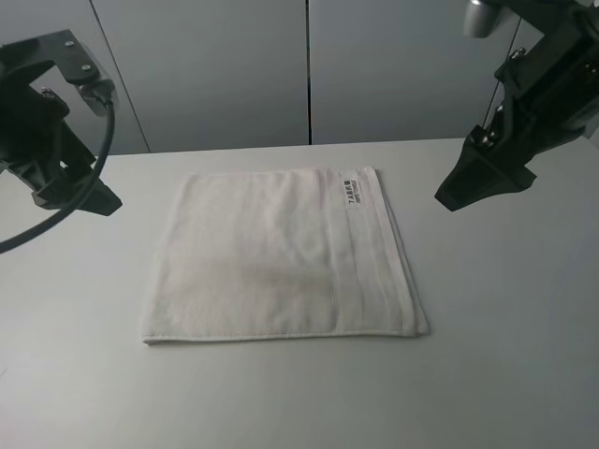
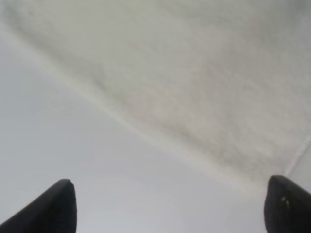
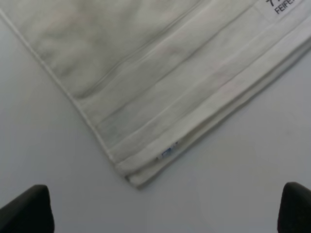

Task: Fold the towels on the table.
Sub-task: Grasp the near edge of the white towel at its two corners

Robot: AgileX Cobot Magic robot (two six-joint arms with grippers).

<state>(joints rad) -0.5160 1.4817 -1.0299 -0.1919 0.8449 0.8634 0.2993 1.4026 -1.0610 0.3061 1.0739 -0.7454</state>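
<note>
You are looking at the white towel [image 1: 281,257] lying flat in the middle of the bench [image 1: 505,374], its sides running roughly square to the bench's near edge. The woven band [image 1: 370,262] is running along the towel's right side, and the small dark-printed label [image 1: 353,194] is sitting on that band near the far right corner.

Your left pincer [image 2: 172,208] is hanging above the bench to the left of the towel, clear of the cloth. Its two dark fingers are standing wide apart, with only bare bench showing between them. A black cable [image 1: 89,178] is looping down beside that arm.

Your right pincer [image 3: 163,208] is hovering off the towel's right side, and its fingers are likewise spread wide and gripping nothing. In the right wrist view the towel's near right corner is pointing toward the pincer and showing stacked edges. A tiny blue tag [image 3: 166,153] is peeking out from them, too small to read.

The grey panelled wall [image 1: 234,65] is standing behind the bench.
</note>
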